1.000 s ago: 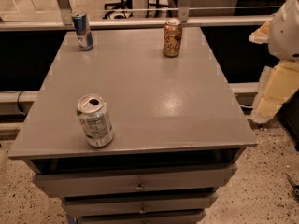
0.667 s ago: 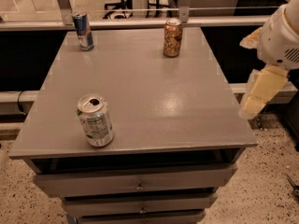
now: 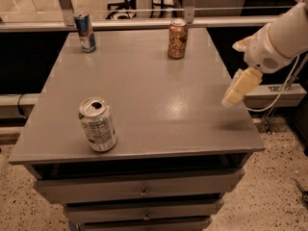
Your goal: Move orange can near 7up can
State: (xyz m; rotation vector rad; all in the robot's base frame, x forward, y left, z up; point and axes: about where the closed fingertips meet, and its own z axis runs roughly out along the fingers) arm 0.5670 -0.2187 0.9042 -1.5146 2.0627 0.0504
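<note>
grey flat-topped bench (image 3: 144,90) is showing a smooth, faintly sheened finish | orange-brown metal can (image 3: 177,32) is gleaming glossy | white-and-green metal can (image 3: 98,125) is shining at its silver top | cream smooth plastic-looking claw (image 3: 236,90) is hovering over bench's right edge

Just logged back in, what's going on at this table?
The robot's gripper hangs above the right edge of the grey tabletop, touching no can. The orange-brown drink can stands upright at the far edge, not yet picked up. The white-and-green 7up can stands near the front left, a slim blue-and-silver can at the far left corner.
</note>
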